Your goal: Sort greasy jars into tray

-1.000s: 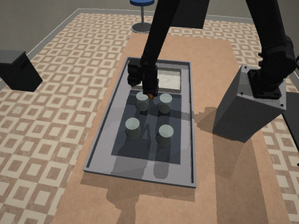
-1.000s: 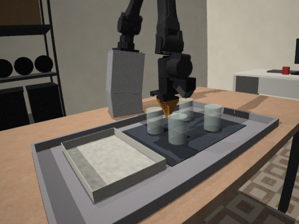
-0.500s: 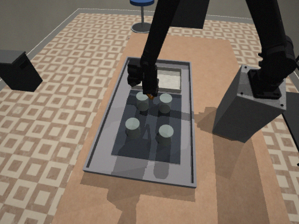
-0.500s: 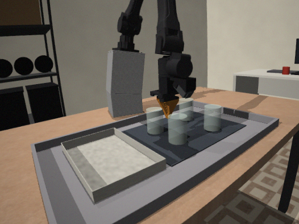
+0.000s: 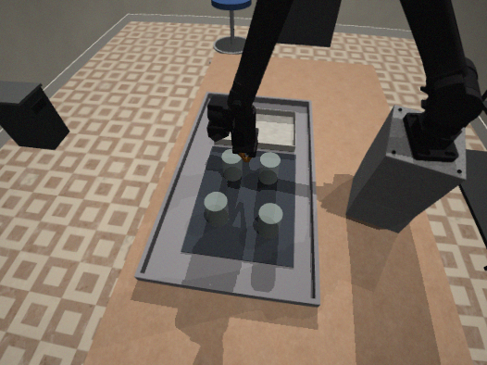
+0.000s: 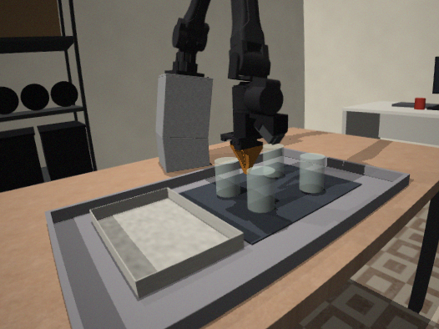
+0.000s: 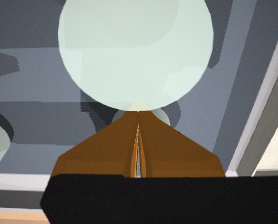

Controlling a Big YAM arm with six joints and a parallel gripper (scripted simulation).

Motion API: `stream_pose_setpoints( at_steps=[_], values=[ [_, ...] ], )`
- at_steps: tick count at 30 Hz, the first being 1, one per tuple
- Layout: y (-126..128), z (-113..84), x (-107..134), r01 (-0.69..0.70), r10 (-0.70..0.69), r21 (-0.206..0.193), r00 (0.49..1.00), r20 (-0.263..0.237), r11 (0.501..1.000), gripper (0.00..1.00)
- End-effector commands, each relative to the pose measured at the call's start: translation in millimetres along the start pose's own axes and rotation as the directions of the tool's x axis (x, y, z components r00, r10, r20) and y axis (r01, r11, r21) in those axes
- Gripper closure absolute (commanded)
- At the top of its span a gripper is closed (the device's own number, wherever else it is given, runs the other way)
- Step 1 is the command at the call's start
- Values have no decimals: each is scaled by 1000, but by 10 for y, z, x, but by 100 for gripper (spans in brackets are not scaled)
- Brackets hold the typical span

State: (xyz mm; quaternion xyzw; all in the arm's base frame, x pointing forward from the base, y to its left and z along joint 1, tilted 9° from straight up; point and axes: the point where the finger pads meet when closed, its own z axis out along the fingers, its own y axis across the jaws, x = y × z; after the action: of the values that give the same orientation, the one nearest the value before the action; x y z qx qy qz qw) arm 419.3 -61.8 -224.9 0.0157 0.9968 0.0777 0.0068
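Pincer fully closed, holding nothing, tip low between the two jars nearest the tray. All four jars upright on mat. Probing step: looks set to nudge a jar; next, a sideways push, watch the slide.

A workshop-like room is indicated by a wooden bench, dark metal shelving, a blue stool and patterned tiled flooring.

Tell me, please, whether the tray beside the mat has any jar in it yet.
Empty. The tray shows only its pale speckled floor, and all four jars stand on the dark mat.
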Motion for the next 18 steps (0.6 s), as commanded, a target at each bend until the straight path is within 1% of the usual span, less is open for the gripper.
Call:
stream_pose_setpoints(
  at_steps=[1,18],
  values=[
    [37,-30,-204,9,-9,3,999,31,1000,100],
    [37,-30,-224,9,-9,3,999,31,1000,100]
  ],
)
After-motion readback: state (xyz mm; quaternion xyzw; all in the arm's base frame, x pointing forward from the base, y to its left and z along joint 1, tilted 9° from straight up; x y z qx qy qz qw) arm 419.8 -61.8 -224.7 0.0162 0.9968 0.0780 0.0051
